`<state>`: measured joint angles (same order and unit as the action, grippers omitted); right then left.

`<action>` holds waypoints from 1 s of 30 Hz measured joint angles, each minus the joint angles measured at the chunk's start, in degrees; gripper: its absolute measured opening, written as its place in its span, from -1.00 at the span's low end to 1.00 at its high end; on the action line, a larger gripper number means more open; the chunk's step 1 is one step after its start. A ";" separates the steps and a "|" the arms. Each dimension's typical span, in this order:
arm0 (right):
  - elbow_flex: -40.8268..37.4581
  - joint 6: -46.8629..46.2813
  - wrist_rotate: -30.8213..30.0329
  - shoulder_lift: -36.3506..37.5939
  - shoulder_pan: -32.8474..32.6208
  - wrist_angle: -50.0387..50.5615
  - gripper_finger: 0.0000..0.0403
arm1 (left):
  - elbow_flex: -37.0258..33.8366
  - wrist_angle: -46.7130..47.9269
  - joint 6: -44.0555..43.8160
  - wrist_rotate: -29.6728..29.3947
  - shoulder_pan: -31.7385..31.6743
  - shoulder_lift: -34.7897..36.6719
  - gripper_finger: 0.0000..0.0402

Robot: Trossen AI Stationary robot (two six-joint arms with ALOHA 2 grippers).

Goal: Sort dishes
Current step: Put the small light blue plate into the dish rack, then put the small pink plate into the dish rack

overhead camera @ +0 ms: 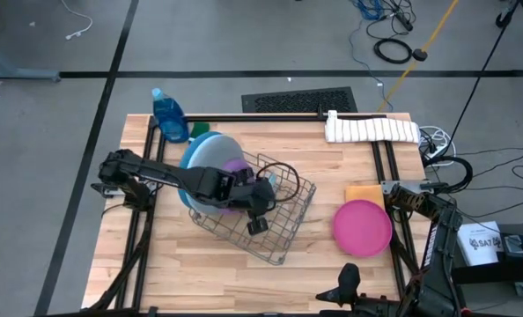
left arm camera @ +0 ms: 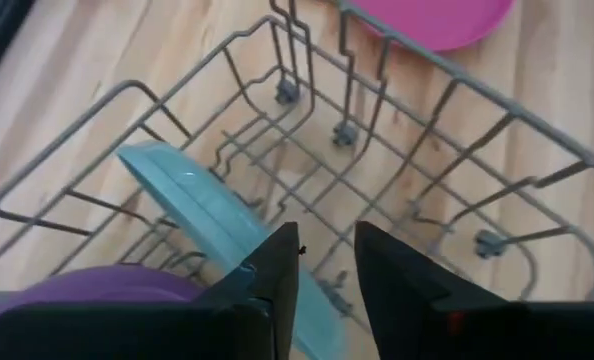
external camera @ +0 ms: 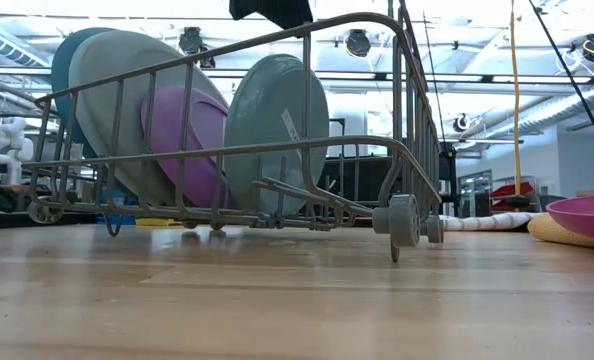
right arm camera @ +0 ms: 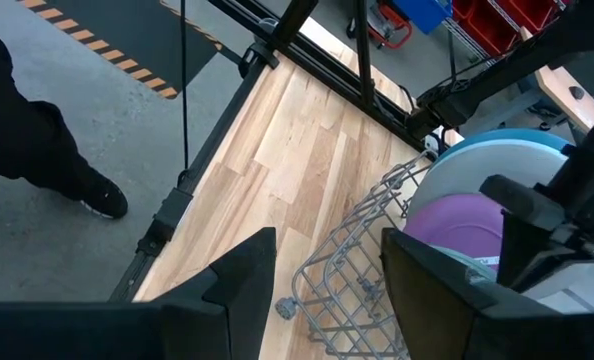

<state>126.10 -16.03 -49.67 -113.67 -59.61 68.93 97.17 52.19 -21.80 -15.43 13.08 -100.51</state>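
Note:
A wire rack stands mid-table. At its left end several plates stand on edge between its wires: blue, pale grey, purple and teal. A pink plate lies flat on the table to the rack's right. My left gripper is closing over the rack, just above the teal plate's rim, with nothing between its fingers. My right gripper waits open near the table's front right edge, pointing at the rack.
An orange sponge lies just behind the pink plate. A blue bottle stands at the far left corner and a white towel at the far right. A person's leg shows on the floor beyond the table.

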 joint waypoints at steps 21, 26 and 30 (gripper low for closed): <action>0.00 -0.44 -0.04 0.00 0.04 -0.11 -0.13 | 0.98 28.89 -15.32 -14.13 -4.29 0.91 -0.60; 0.02 -0.44 -1.02 0.00 0.04 0.05 -0.13 | 1.27 25.94 -15.37 -17.18 -2.30 5.73 -0.60; 0.02 -1.66 -4.33 0.00 0.04 0.64 -0.13 | 1.21 18.13 -13.29 -18.85 0.82 10.90 -0.60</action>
<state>126.13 -17.69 -54.00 -113.67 -59.57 69.57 98.38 70.32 -35.08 -34.28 13.89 -89.61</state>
